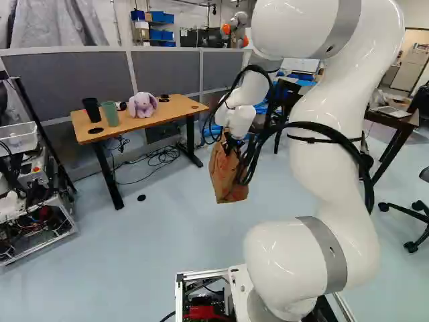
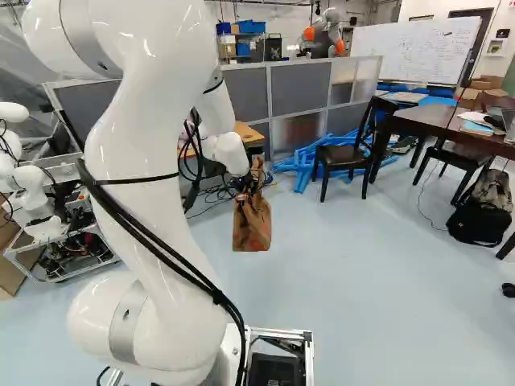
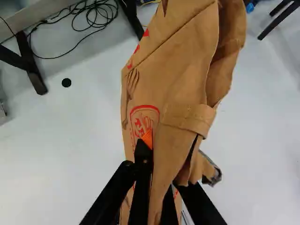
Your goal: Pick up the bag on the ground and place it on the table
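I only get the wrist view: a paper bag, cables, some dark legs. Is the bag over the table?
Observer: No. In the left base view, the paper bag hangs to the right of the table.

Operator: Oh! Anything sitting on that table?

Observer: Yes, a lilac plush rabbit, with a green cup and a black cup near it.

Operator: And the legs across from the cables, by something blue?

Observer: Most likely the dark chair; the right base view shows its seat and backrest.
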### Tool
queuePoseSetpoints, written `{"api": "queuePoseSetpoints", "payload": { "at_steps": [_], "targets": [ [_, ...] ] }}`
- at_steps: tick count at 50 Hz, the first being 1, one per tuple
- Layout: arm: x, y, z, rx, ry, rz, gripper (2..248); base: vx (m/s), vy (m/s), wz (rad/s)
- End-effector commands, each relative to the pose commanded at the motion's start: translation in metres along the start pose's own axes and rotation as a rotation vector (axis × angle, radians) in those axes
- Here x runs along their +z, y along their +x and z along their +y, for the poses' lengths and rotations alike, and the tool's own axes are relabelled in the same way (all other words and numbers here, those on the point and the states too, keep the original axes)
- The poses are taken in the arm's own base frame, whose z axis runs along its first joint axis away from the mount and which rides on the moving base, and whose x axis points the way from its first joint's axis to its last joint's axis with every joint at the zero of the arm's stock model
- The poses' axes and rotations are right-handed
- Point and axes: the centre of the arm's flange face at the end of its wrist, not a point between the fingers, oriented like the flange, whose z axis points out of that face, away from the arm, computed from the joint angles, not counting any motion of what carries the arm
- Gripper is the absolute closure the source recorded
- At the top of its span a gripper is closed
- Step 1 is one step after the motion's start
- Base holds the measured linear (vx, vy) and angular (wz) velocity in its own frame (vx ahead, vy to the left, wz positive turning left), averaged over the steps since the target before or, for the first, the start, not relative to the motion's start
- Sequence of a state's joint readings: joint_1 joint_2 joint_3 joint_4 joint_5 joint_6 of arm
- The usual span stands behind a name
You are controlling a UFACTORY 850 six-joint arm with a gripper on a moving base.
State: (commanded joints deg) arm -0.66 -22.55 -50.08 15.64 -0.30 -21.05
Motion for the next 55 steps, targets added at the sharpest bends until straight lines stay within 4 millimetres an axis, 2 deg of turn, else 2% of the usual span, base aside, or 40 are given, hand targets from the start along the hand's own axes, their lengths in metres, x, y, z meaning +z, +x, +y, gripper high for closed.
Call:
{"api": "queuePoseSetpoints", "payload": {
  "at_steps": [55],
  "targets": [
    [-0.067, 0.015, -0.002, -0.003, 0.037, 0.007, 229, 0.0, 0.0, 0.0]
  ]
}}
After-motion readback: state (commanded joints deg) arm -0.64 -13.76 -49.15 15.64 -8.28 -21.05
